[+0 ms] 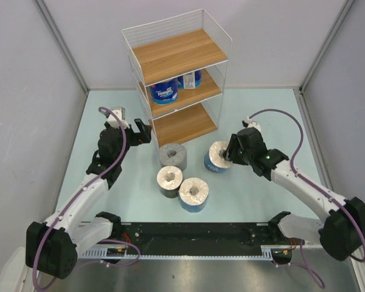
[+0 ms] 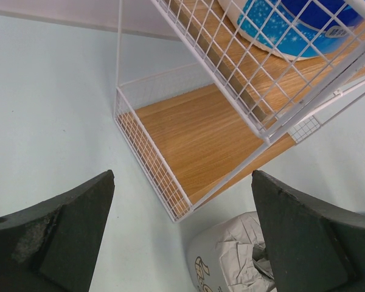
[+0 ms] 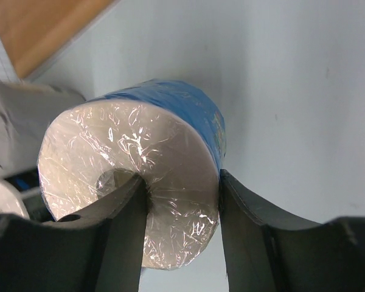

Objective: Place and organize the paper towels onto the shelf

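Note:
The wire shelf [image 1: 170,58] stands at the back centre, with two blue paper towel rolls [image 1: 165,91] on its middle board. On the table in front lie a grey roll [image 1: 173,155], a black roll [image 1: 169,181] and a blue roll [image 1: 193,194]. My right gripper [image 1: 229,152] is shut on a fourth blue roll [image 1: 216,157], one finger in its core and one on its outer side [image 3: 128,146]; the roll is tilted. My left gripper [image 1: 143,131] is open and empty beside the shelf's lower left corner, to the left of the grey roll [image 2: 237,261].
The shelf's bottom board [image 2: 201,134] and top board are bare. Grey walls enclose the table on the left, back and right. The arm bases and a black rail [image 1: 194,234] run along the near edge.

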`<control>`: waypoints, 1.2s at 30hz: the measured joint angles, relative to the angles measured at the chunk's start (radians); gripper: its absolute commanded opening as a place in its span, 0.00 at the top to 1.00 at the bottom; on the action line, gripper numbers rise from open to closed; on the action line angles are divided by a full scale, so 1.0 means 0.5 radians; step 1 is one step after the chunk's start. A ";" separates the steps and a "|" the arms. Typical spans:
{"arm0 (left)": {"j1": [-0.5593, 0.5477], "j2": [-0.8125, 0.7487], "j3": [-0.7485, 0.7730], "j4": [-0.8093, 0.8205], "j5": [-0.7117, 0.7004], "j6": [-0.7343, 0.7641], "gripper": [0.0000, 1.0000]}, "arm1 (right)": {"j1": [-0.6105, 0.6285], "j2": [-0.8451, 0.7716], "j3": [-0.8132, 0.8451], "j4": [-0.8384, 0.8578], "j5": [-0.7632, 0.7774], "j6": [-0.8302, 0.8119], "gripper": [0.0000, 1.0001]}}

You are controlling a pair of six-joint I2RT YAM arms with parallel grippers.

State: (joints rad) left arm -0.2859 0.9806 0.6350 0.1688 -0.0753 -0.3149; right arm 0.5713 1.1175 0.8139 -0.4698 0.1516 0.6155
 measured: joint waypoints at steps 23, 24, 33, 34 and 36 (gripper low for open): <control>0.001 0.007 0.007 0.001 0.024 -0.019 0.00 | 0.037 0.955 0.555 1.112 0.349 -0.201 0.62; 0.001 0.007 0.007 0.001 0.024 -0.020 0.00 | 0.040 0.994 0.575 1.133 0.354 -0.203 0.62; 0.001 0.018 0.007 0.002 0.024 -0.021 0.00 | 0.042 1.265 0.652 1.230 0.367 -0.210 0.62; 0.001 0.020 0.007 0.001 0.024 -0.021 0.00 | 0.043 1.286 0.652 1.240 0.368 -0.209 0.61; 0.001 0.021 0.007 0.002 0.024 -0.021 0.00 | 0.043 1.316 0.653 1.250 0.369 -0.210 0.60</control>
State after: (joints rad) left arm -0.2855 0.9909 0.6384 0.1696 -0.0635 -0.3256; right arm 0.5930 1.7756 1.1404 0.1555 0.3359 0.5106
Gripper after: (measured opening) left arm 0.996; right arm 0.496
